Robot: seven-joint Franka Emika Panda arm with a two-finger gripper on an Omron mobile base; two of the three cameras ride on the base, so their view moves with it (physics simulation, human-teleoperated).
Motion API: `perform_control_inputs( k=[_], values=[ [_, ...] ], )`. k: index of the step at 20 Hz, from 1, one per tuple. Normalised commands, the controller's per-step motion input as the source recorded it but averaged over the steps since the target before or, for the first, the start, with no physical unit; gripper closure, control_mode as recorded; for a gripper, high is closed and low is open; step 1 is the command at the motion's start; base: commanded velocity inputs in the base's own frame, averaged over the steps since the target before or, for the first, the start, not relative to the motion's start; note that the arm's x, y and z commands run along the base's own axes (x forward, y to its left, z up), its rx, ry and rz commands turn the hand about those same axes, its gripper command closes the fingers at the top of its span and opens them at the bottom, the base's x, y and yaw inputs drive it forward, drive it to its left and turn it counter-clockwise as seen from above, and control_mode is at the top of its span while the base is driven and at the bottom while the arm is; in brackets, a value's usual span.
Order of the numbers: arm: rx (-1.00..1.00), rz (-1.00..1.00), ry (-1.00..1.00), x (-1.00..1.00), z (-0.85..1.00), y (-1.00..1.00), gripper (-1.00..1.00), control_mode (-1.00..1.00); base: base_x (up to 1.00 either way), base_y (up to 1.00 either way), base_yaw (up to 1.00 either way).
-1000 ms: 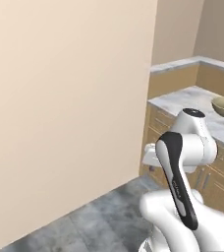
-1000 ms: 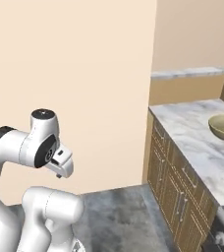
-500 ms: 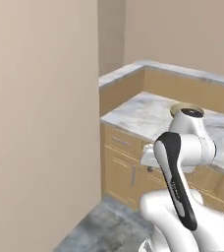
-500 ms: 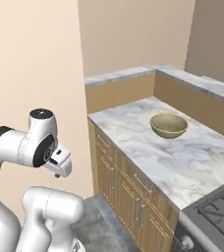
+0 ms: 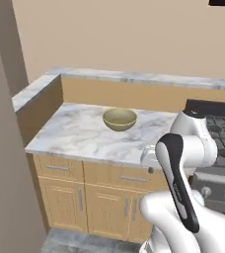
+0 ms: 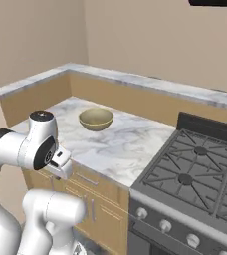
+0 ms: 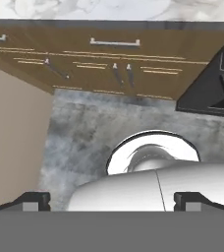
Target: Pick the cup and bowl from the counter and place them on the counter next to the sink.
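Olive-tan bowl [image 5: 119,119] sits upright on the white marble surface [image 5: 80,136], near the back wall panel and toward the middle of the slab; seen also in the right base view [image 6: 96,119]. Nothing touches it. Black gas stove [image 6: 200,172] adjoins the surface on the right, knobs along its front edge. Light wooden cabinets [image 5: 85,197] with bar handles run below the marble. Arm is folded close to the base, well short of the bowl. Gripper [image 7: 111,199] points down toward the grey stone floor [image 7: 84,133], cabinet fronts across the top of the hand view; its two dark fingertips [image 7: 33,199] stand spread wide apart, with nothing between them.
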Motion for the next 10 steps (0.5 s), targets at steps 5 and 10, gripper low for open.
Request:
perform_control_inputs(
  k=[5, 10],
  values=[
    [0.00, 0.00, 0.00, 0.00, 0.00, 0.00, -1.00, 1.00, 0.72, 0.35, -0.46],
    [0.00, 0.00, 0.00, 0.00, 0.00, 0.00, -1.00, 1.00, 0.73, 0.63, -0.24]
  ],
)
